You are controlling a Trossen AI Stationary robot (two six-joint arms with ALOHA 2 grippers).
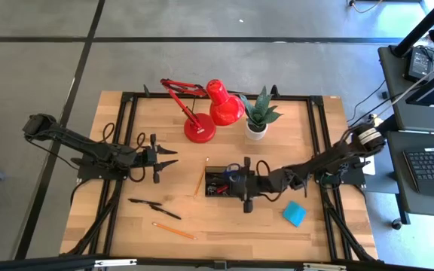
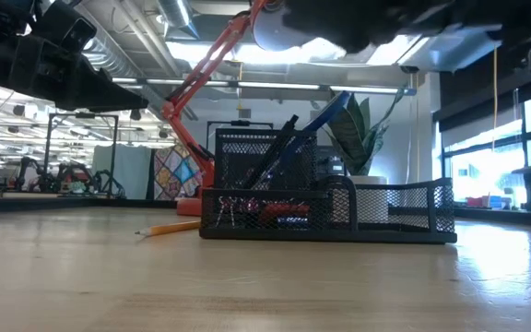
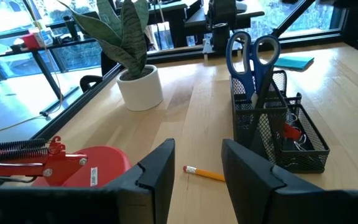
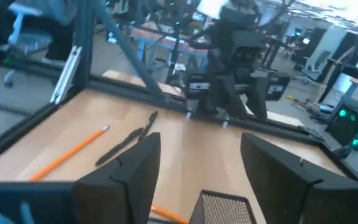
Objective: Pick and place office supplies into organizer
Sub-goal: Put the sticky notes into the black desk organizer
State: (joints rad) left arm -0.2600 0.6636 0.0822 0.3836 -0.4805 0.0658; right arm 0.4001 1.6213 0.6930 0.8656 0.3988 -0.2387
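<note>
High view: your organizer (image 1: 218, 181) holds scissors (image 3: 252, 51) | pens (image 1: 154, 204), 2 pencils (image 1: 175, 231), notepad (image 1: 294, 214) remain on tabletop (image 1: 224, 226) | right fingers (image 1: 247, 185) open, empty, over organizer | left fingers (image 1: 161, 157) apart, empty.

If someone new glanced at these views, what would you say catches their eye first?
Probably the red desk lamp at the table's far edge, beside the potted plant. Next, the black mesh organizer mid-table with blue-handled scissors standing in it, the right gripper open just above it. Loose pens and a pencil lie near the front, left of centre.
</note>
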